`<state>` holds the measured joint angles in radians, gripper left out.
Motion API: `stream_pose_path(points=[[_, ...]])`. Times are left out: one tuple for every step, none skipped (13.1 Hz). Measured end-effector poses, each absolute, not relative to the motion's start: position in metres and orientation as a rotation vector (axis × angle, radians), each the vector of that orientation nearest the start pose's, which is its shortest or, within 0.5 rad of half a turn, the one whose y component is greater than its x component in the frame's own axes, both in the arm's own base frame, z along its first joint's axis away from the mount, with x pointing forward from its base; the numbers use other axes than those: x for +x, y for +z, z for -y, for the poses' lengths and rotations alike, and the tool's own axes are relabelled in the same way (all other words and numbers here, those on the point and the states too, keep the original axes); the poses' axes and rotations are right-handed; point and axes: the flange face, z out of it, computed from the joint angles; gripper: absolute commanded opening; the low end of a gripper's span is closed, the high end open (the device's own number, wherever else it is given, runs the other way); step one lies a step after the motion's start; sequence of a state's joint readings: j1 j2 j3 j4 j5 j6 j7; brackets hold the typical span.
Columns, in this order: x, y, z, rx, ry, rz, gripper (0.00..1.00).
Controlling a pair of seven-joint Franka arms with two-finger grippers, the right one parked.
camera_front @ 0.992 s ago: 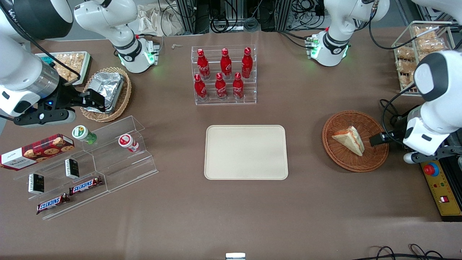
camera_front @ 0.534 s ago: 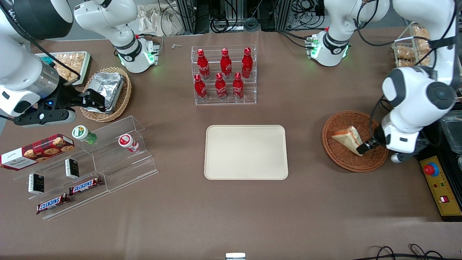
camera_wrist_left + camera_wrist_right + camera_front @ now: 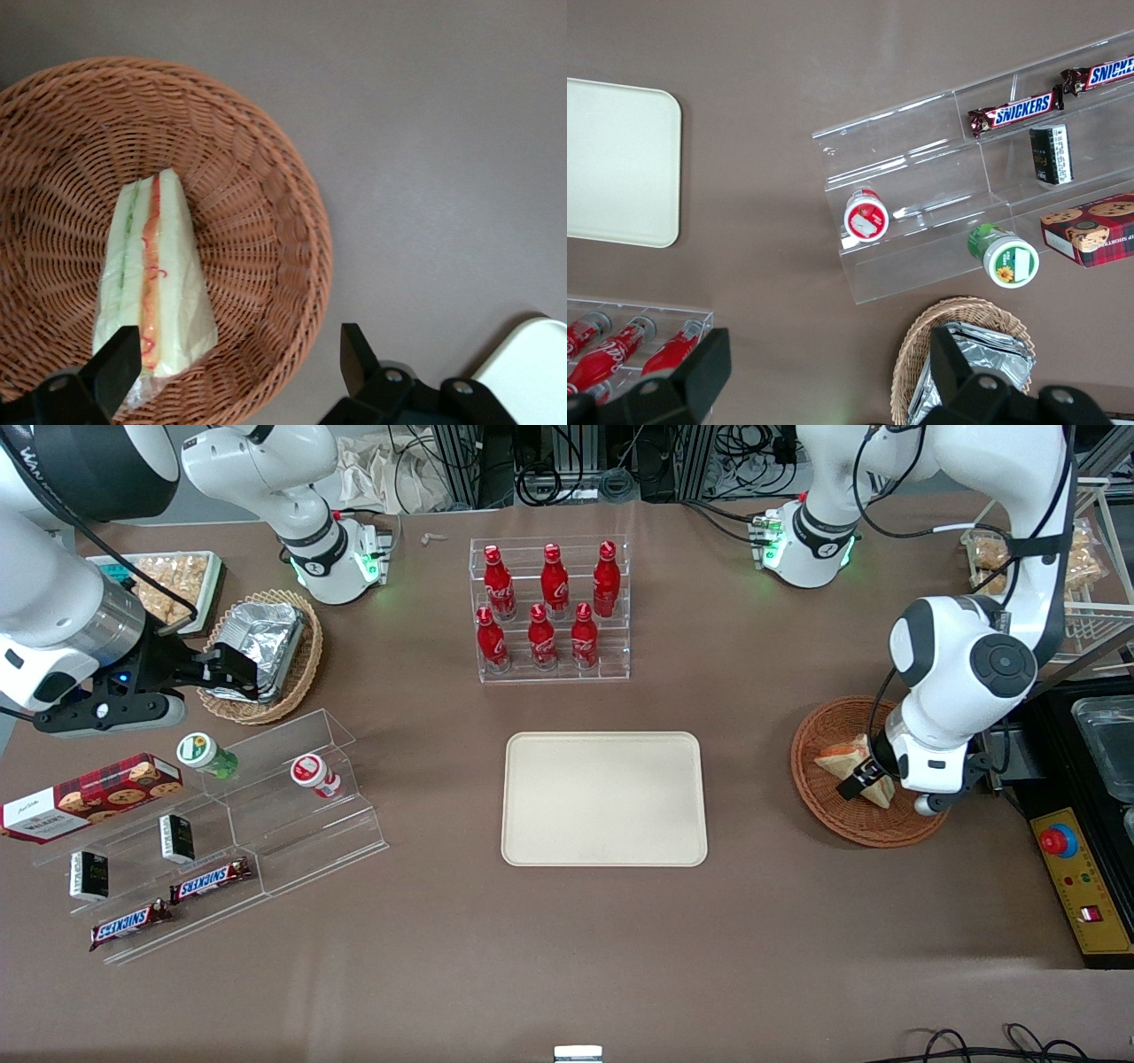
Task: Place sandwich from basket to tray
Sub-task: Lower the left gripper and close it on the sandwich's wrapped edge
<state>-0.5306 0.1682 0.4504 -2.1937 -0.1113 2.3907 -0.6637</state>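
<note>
Swinging in from the basket's (image 3: 864, 828) edge, my hand (image 3: 866, 779) now hangs over the sandwich (image 3: 152, 283) lying in the basket; its fingers (image 3: 113, 367) spread wide and empty to straddle the wedge; the tray (image 3: 604, 798) waits well apart on the tabletop (image 3: 567, 957).

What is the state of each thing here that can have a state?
sandwich: lying in the basket, not gripped.
basket: holds only the sandwich.
tray: nothing on it.
pincer: open, over the basket, fingers apart above the sandwich's end.
cola bottles: upright in their clear rack.
</note>
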Motion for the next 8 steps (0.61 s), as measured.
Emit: stream_pose_path(points=[[0.550, 0.317, 0.045, -2.990, -0.059, 1.024, 1.00], [0.548, 0.314, 0.043, -2.985, -0.050, 1.028, 1.00], [0.545, 0.311, 0.042, -2.982, -0.041, 1.030, 1.00], [0.543, 0.307, 0.041, -2.979, -0.034, 1.029, 1.00], [0.541, 0.304, 0.040, -2.979, -0.028, 1.024, 1.00], [0.539, 0.301, 0.038, -2.979, -0.025, 1.018, 1.00], [0.537, 0.298, 0.031, -2.979, -0.028, 1.014, 1.00], [0.536, 0.295, 0.021, -2.982, -0.039, 1.003, 1.00]])
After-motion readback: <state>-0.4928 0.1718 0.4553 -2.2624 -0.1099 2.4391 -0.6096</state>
